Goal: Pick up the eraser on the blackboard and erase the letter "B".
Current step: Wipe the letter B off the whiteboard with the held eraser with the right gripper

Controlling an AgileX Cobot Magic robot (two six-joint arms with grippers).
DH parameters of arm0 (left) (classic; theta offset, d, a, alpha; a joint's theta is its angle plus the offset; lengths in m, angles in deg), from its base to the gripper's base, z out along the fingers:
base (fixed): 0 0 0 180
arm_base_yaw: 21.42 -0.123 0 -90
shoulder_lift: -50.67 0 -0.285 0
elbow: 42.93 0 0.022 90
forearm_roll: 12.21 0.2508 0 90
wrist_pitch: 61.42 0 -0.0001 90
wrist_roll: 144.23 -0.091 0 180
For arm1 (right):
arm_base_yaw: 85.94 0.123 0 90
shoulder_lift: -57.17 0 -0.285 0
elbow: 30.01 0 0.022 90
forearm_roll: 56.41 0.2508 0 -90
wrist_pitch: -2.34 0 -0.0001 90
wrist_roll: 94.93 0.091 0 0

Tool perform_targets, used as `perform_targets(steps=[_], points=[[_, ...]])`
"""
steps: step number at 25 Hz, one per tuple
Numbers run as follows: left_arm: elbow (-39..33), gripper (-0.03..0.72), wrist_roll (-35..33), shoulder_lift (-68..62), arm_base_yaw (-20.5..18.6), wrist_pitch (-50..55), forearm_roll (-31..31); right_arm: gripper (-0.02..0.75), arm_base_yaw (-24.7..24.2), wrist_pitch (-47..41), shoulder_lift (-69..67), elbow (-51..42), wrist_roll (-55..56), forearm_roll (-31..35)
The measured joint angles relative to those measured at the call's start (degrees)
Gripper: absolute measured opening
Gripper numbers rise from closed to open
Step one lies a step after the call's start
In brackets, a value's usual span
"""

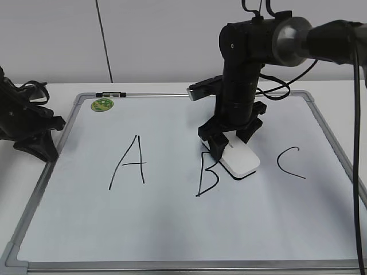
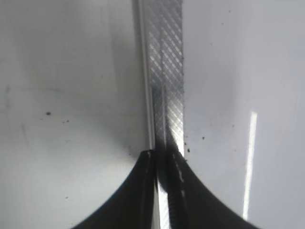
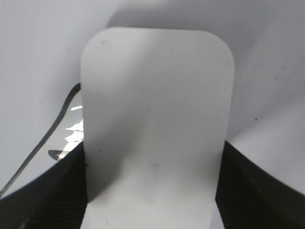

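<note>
The blackboard (image 1: 172, 229) is a pale whiteboard with a grey frame, lying flat on the table. The letter "B" (image 1: 207, 176) is drawn in black at its middle. The white eraser (image 1: 241, 161) lies on the board just right of the top of the "B". My right gripper (image 1: 232, 141) is shut on the eraser, one finger on each long side. In the right wrist view the eraser (image 3: 155, 124) fills the gap between the fingers (image 3: 150, 186), with a black stroke to its left. My left gripper (image 1: 35, 143) is shut and empty at the board's left edge.
A black "A" (image 1: 131, 163) is drawn left of the "B" and a black "C" (image 1: 289, 162) right of it. A round green magnet (image 1: 102, 104) sits at the board's top left corner. The left wrist view shows the board's metal frame strip (image 2: 167, 71).
</note>
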Motion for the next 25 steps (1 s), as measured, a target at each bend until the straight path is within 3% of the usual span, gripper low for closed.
perform_targets(steps=[9, 20, 25], points=[[0.00, 0.034, 0.00, 0.00, 0.00, 0.00, 0.00, 0.540, 0.38, -0.13, -0.12, 0.12, -0.33, 1.85], [0.00, 0.034, 0.00, 0.00, 0.00, 0.00, -0.14, 0.540, 8.75, -0.13, -0.12, 0.12, -0.33, 2.32], [0.00, 0.034, 0.00, 0.00, 0.00, 0.00, -0.14, 0.540, 9.35, -0.13, -0.12, 0.12, -0.04, 0.91]])
